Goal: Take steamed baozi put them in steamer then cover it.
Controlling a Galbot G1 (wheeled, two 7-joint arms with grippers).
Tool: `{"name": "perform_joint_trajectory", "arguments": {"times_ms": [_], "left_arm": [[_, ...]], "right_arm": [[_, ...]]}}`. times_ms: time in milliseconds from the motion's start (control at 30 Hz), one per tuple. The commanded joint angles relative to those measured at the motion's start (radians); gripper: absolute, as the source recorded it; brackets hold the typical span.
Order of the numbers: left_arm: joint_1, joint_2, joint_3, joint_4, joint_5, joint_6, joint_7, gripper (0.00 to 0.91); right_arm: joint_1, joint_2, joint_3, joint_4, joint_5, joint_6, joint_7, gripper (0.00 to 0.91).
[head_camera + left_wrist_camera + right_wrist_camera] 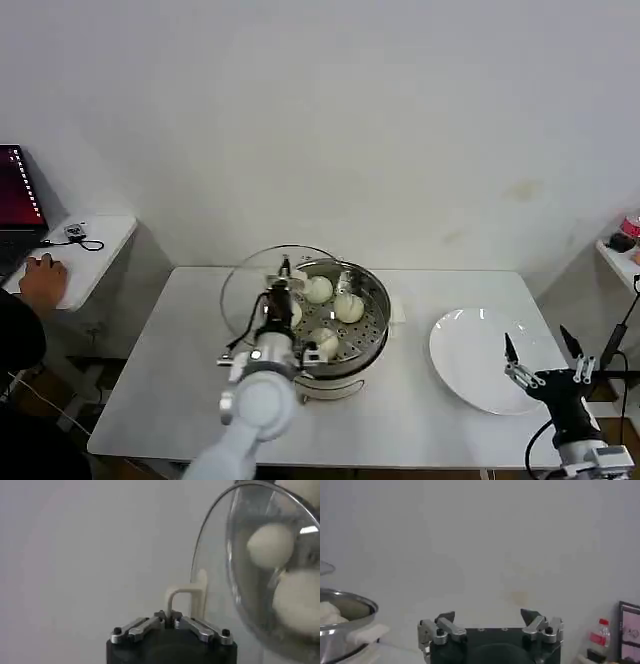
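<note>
Head view: round shiny stainless-steel steamer (350, 330) on a white base sits mid-table, four small smooth white baozi (318, 289) on its perforated floor. Left gripper (284, 272) pinches the pale centre handle of the round clear glass cover (245, 290), which is tilted up at the steamer's left edge, partly over the rim. Left wrist view alone shows the handle (187, 597) clamped between closed fingers, buns blurred through the glass. Right gripper (541, 354) hovers over the flat white plate (470, 365), fingers spread; its wrist view catches a red-capped bottle (599, 639), label unreadable, and the steamer's rim, cut off at the frame edge.
</note>
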Motion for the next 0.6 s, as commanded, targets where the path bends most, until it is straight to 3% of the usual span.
{"name": "perform_joint_trajectory", "arguments": {"times_ms": [33,600], "left_arm": [[-0.011,-0.156,0.077,0.063,0.197,-0.004,0.051,0.0],[0.004,-0.217,0.04,0.152,0.15,0.019,0.032,0.0]], "right_arm": [[0.0,0.008,-0.013,-0.002,-0.012,0.003,0.0,0.907],[-0.006,0.005,-0.028,-0.008,-0.013,0.009,0.0,0.907]]}}
